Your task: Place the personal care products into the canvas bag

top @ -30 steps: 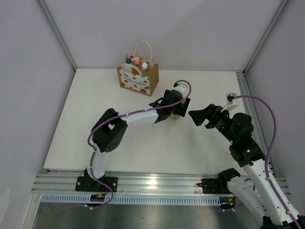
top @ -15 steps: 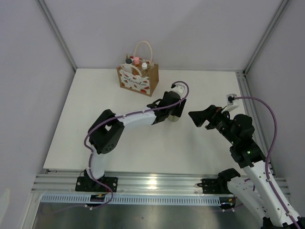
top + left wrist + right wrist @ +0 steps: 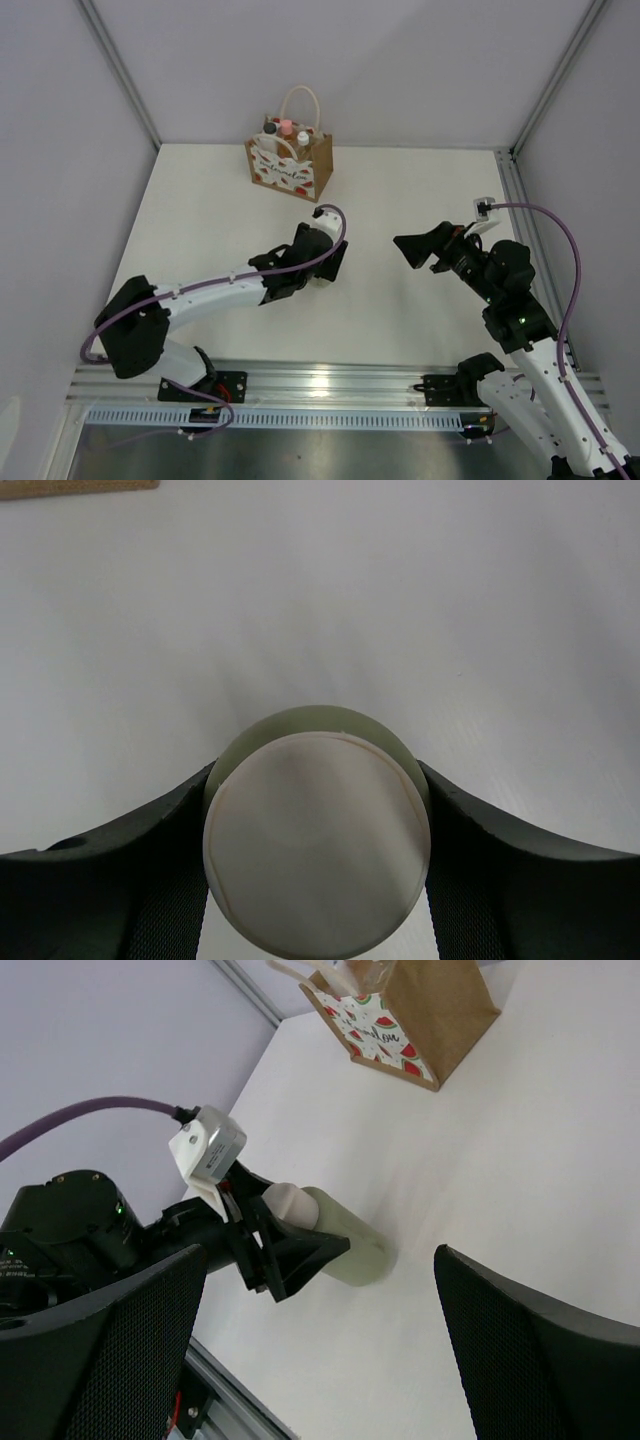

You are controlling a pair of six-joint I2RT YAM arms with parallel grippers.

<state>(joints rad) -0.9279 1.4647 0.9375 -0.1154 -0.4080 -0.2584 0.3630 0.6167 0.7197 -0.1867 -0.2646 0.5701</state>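
Observation:
My left gripper is shut on the pale olive-beige bottle, gripping just under its cream cap. The bottle is upright near the table's middle, its base at or just above the surface. The canvas bag stands at the back, brown with a watermelon-print panel and white handles. A pink-capped bottle, a white-capped bottle and a dark-lidded jar stick out of it. My right gripper hovers open and holds nothing, to the right of the bottle and facing it.
White table enclosed by grey walls with metal corner posts. An aluminium rail runs along the near edge. The purple cable loops beside the right arm. The bag's bottom edge shows far ahead in the left wrist view.
The left gripper closed on the olive-beige bottle, then drew it left and toward the near edge. The right arm has stayed still.

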